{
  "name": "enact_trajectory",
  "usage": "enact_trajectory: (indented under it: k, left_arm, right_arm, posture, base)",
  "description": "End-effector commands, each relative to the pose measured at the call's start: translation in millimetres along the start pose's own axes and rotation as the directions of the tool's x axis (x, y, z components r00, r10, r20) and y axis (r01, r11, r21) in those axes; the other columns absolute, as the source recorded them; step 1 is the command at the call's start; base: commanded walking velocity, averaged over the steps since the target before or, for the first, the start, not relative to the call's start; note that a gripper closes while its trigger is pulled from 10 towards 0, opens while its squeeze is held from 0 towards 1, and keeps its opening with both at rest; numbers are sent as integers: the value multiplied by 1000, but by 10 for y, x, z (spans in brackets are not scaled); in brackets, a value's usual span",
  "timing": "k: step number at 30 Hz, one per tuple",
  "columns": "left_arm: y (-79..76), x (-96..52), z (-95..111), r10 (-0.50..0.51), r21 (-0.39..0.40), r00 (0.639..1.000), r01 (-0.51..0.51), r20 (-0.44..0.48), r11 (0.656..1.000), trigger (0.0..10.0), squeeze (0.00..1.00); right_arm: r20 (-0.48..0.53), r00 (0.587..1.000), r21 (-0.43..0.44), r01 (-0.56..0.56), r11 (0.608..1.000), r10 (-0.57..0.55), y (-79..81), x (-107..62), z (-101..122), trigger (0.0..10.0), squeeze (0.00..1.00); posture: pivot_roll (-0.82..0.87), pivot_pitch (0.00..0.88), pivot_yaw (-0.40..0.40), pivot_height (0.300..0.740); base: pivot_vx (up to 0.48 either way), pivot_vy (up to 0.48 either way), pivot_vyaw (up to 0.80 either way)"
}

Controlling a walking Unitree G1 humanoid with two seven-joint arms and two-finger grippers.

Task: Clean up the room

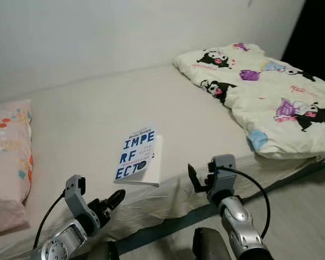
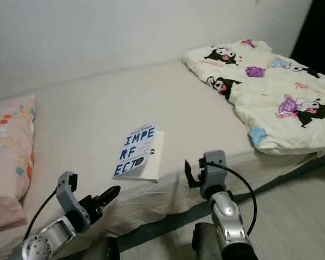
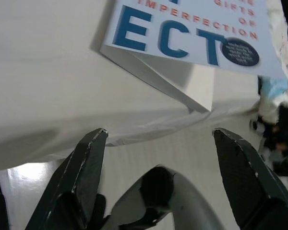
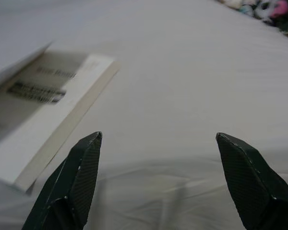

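A white paperback (image 1: pixel 137 157) lies near the bed's (image 1: pixel 86 124) front edge, cover lifted, reading "IMPERFECT" in blue — "GIFTS OF IMPERFECTION" above. The left gripper (image 1: pixel 112 200) at its seven o'clock and the right gripper (image 1: pixel 197 180) at four o'clock both gape, empty. A clumsy pinch could crease the loose cover or push it floorward.

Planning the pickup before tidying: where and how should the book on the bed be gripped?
Grip the book by its near edge, coming in from the front side of the bed where both open grippers wait. Its front cover lifts slightly off the pages there, leaving a gap for one finger; the left gripper looks nearer.
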State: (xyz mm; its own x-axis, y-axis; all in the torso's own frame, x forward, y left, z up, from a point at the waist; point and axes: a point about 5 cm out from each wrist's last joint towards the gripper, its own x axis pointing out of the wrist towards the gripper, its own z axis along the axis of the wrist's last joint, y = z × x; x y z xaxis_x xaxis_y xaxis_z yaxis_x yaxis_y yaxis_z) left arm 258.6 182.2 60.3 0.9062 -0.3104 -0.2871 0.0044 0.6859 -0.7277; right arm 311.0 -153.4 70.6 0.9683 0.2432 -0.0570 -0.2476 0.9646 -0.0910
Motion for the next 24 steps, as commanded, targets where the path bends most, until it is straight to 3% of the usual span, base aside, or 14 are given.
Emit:
enact_trajectory:
  k: [1, 2, 3, 4, 7, 10, 11, 12, 13, 18, 20, 21, 24]
  left_arm:
    - [18, -26, -4, 28, -36, 1000, -28, 9, 999, 10000, 0]
    - [-25, -1, -73, 41, -57, 999, -41, 3, 998, 10000, 0]
    - [-25, -1, -73, 41, -57, 999, -41, 3, 998, 10000, 0]
    - [-52, 14, -146, 43, -50, 999, -44, -20, 998, 10000, 0]
    - [-61, 17, -171, 43, -48, 999, -45, -27, 998, 10000, 0]
    - [-86, 22, -203, 48, -61, 998, -50, -36, 997, 10000, 0]
    - [-106, 28, -204, 49, -81, 998, -51, -29, 995, 10000, 0]
    - [-106, 28, -204, 49, -81, 998, -51, -29, 995, 10000, 0]
    - [-147, 53, -206, 52, -126, 999, -54, -13, 991, 10000, 0]
    - [-192, 105, -221, 50, -199, 999, -48, 7, 979, 10000, 0]
    - [-215, 131, -219, 46, -246, 999, -39, 26, 968, 10000, 55]
    - [-239, 147, -206, 32, -288, 998, -18, 45, 957, 10000, 1000]
    - [-312, 192, -203, -8, -345, 998, 28, 61, 938, 10000, 1000]
  right_arm:
    - [-2, 999, -75, -38, 996, 38, 64, -26, -31, 10000, 0]
    - [-2, 998, -157, -55, 986, 56, 114, -76, -80, 10000, 0]
    - [-2, 998, -157, -55, 986, 56, 114, -76, -80, 10000, 0]
    - [6, 999, -118, -50, 992, 51, 151, -135, -142, 10000, 0]
    - [5, 997, -109, -75, 991, 76, 191, -160, -170, 10000, 0]
    - [-1, 982, -35, -191, 981, 191, 347, -206, -209, 10000, 0]
    - [-6, 963, -14, -268, 963, 268, 441, -218, -204, 10000, 0]
    - [-6, 963, -14, -268, 963, 268, 441, -218, -204, 10000, 0]
    - [-13, 921, 9, -389, 921, 389, 595, -230, -184, 10000, 0]
    - [-17, 884, -27, -467, 884, 467, 702, -220, -159, 10000, 0]
    - [-12, 878, -32, -480, 877, 479, 723, -205, -143, 10000, 0]
    - [-9, 880, -32, -476, 879, 475, 715, -187, -132, 10000, 0]
    - [-6, 885, -31, -465, 885, 465, 689, -149, -103, 10000, 0]
  posture:
    - [-16, 181, 2, 558]
    - [-24, 186, 4, 558]
    - [-24, 186, 4, 558]
    - [-29, 188, 5, 558]
    - [-29, 188, 5, 558]
    - [-30, 191, 5, 558]
    - [-34, 194, 5, 558]
    - [-34, 194, 5, 558]
    - [-33, 202, 3, 558]
    - [-37, 215, 1, 558]
    - [-37, 215, 1, 558]
    - [-43, 229, -1, 558]
    - [-48, 236, -1, 558]
  base:
    - [0, 0, 0]
    - [0, 0, 0]
    - [0, 0, 0]
    - [0, 0, 0]
    - [0, 0, 0]
    - [0, 0, 0]
    - [0, 0, 0]
    - [0, 0, 0]
    - [0, 0, 0]
    - [0, 0, 0]
    - [0, 0, 0]
    - [0, 0, 0]
    - [0, 0, 0]
